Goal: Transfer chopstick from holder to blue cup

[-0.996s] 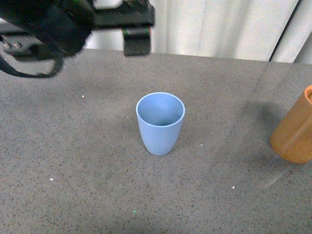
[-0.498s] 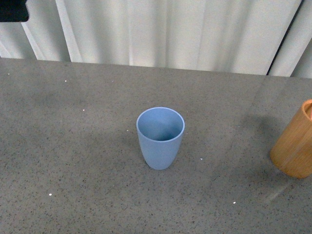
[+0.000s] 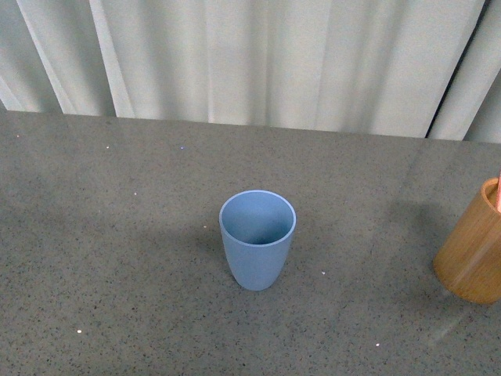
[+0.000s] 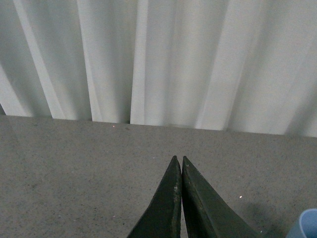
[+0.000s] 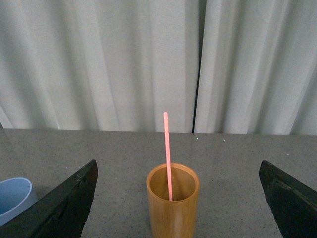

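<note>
Grey speckled tabletop [image 3: 117, 258] is stretching away from the robot, and the blue cup [image 3: 257, 239] is standing upright and empty near its middle. Out at the cup's three o'clock, well apart from it, the holder [image 3: 472, 251] is sitting upright too. The chopstick [image 5: 167, 153] is standing inside it, almost vertical, its top half poking up past the rim. The right gripper [image 5: 177, 163] is hanging spread wide, facing the holder, its dark fingers [image 5: 69, 203] flanking it at a distance and touching nothing. The left gripper [image 4: 181, 163] is pressing its tips together on nothing, pointing across bare table. At twelve o'clock, a white pleated curtain [image 3: 274, 55] is hanging behind the table's far edge.
</note>
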Tool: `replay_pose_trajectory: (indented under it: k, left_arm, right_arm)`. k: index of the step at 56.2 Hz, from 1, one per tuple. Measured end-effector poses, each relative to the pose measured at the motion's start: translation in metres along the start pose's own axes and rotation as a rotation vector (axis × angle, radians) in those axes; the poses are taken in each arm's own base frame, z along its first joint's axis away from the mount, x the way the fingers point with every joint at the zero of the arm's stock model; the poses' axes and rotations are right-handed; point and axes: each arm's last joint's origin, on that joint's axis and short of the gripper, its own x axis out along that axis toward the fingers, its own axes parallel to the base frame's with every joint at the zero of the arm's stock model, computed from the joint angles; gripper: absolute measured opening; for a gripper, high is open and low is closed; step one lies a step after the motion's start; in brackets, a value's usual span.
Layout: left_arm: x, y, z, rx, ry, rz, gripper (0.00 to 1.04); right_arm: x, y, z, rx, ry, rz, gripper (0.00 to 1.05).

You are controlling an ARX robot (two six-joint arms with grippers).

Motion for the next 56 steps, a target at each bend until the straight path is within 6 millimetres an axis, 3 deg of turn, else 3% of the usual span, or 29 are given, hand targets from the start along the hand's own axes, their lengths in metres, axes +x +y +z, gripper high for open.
replay_pose_trajectory:
  k: [20,34,56]
  left_arm:
    - [-0.030,0.018,-0.012,0.001,0.005,0.009,0.04]
    - [-0.044,0.018,-0.022,0.001,-0.007,0.011,0.04]
    - [-0.058,0.018,-0.017,0.001,-0.019,0.009,0.04]
  right_arm:
    - [0.000,0.000,0.000,0.000,0.000,0.000,0.95]
    - [0.000,0.000,0.000,0.000,0.000,0.000,0.95]
    - [0.000,0.000,0.000,0.000,0.000,0.000,0.95]
